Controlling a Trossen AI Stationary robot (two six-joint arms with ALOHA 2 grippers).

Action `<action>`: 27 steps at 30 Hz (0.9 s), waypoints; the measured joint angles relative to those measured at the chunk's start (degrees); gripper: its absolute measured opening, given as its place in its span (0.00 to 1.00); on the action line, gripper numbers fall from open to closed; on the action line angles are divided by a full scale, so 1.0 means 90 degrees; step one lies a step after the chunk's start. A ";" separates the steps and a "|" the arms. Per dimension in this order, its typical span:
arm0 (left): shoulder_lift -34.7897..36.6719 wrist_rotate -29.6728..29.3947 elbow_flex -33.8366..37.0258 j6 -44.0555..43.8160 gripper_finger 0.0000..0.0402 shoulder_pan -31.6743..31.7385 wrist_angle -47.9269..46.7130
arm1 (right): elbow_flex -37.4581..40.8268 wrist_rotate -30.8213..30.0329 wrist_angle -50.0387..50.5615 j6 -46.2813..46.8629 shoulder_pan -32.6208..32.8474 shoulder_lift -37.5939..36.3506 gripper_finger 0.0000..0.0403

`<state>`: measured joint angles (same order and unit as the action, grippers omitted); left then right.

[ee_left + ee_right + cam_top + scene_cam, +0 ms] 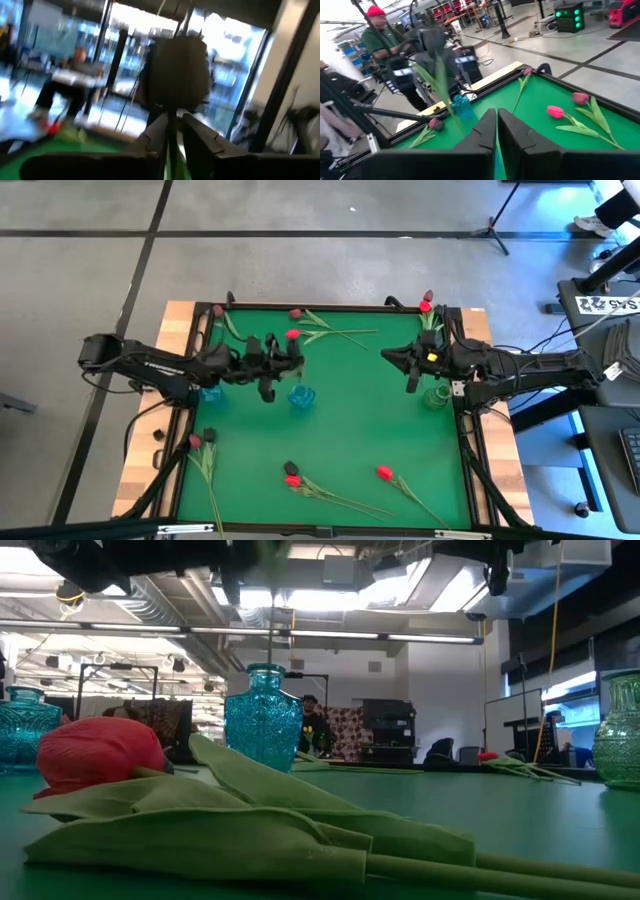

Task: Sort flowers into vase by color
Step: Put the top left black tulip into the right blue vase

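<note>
- The held flower, dark-headed, hangs at upper centre of the high view, its thin stem above the blue vase.
- The left gripper has its jaws closed narrowly on that stem.
- By my judgement the task is barely begun: no vase visibly holds a flower, and loose flowers lie along the surface edges.
- The right gripper hovers by the green vase, jaws nearly together.
- Whether the right gripper pinches anything is hard to make out.
</note>
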<state>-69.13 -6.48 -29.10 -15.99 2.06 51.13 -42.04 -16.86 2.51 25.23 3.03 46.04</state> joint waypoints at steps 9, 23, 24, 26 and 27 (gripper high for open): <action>0.0870 -0.0162 0.0002 -0.0034 0.28 -0.0038 -0.2077 | 0.0000 -0.0176 0.0095 -0.0525 -0.0007 0.0002 0.32; 0.2828 -0.0327 -0.0003 -0.0506 0.30 -0.0160 -0.4789 | 0.0000 -0.0221 0.0528 -0.0835 -0.0007 0.0000 0.57; 0.2875 -0.0316 -0.0003 -0.0539 0.30 -0.0198 -0.4906 | 0.0000 -0.0221 0.0617 -0.0835 -0.0007 0.0000 0.58; 0.2938 -0.0315 -0.0080 -0.0591 0.30 -0.0256 -0.5214 | 0.0000 -0.0221 0.0715 -0.0838 -0.0007 0.0002 0.59; 0.2939 -0.0315 -0.0202 -0.0600 0.30 -0.0281 -0.5417 | 0.0000 -0.0222 0.0743 -0.0840 -0.0007 0.0000 0.60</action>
<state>-42.68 -9.32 -30.92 -21.39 -0.47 2.37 -42.04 -18.86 9.20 17.67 2.96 46.04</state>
